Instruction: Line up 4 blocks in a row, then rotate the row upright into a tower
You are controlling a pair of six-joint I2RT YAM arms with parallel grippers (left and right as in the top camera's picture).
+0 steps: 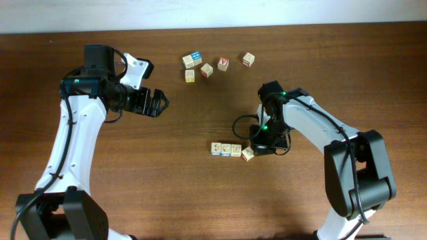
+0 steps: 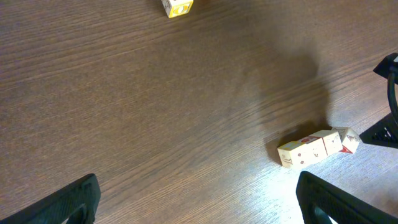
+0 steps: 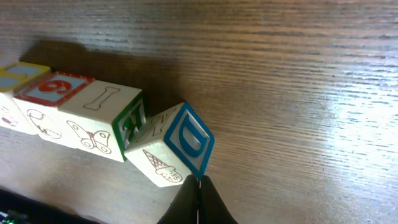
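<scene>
Three pale blocks [image 1: 226, 149] lie in a tight row at the middle front of the table. A further block with a blue "D" [image 3: 186, 140] sits at the row's right end, turned askew with one corner towards me. My right gripper [image 3: 199, 185] is shut with nothing between its fingers, and its tips touch that near corner. In the overhead view it [image 1: 257, 148] sits just right of the D block [image 1: 248, 154]. My left gripper [image 1: 160, 103] hangs open over bare wood at the left, far from the row [image 2: 311, 149], its fingertips [image 2: 68, 202] spread wide.
Several loose cubes sit at the back of the table: a blue-topped one [image 1: 192, 59], a yellow one [image 1: 190, 75], a red "V" cube [image 1: 223, 63] and one further right [image 1: 248, 59]. A black cable [image 1: 239, 124] loops beside the right arm.
</scene>
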